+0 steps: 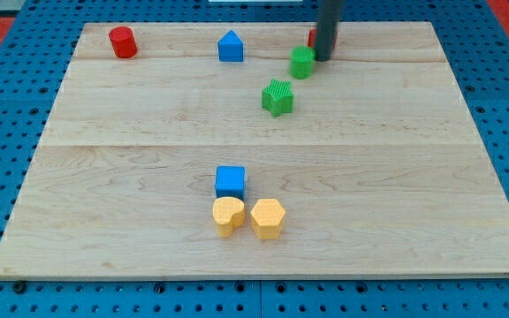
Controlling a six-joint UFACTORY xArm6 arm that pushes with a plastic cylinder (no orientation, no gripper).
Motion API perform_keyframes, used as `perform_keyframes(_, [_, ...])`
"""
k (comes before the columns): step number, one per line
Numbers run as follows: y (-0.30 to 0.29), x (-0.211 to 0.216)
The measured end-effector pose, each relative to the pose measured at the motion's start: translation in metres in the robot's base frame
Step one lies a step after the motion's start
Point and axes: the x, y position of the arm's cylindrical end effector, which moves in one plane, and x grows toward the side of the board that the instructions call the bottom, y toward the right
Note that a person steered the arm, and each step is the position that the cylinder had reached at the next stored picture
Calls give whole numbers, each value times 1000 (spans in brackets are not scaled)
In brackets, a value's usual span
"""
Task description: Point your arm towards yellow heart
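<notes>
Camera view | tip [322, 58] at the view's top, just right of green block [302, 63] | yellow heart [229, 215] well apart, near bottom | no fingers visible, state cannot be told

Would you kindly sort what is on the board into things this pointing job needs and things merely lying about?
Needed: yellow heart, near the view's bottom; my tip, far off near the view's top.

Lying about: yellow hexagon, blue cube, green star, green block, blue house-shaped block, red cylinder, red block behind the rod.
</notes>
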Motion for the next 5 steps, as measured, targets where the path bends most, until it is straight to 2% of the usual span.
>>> perform_keyframes(1, [-35,44])
perform_keyframes(2, [-45,86])
perform_keyframes(3, [3,100])
perform_keyframes(4, [54,150])
perform_keyframes(5, [57,242])
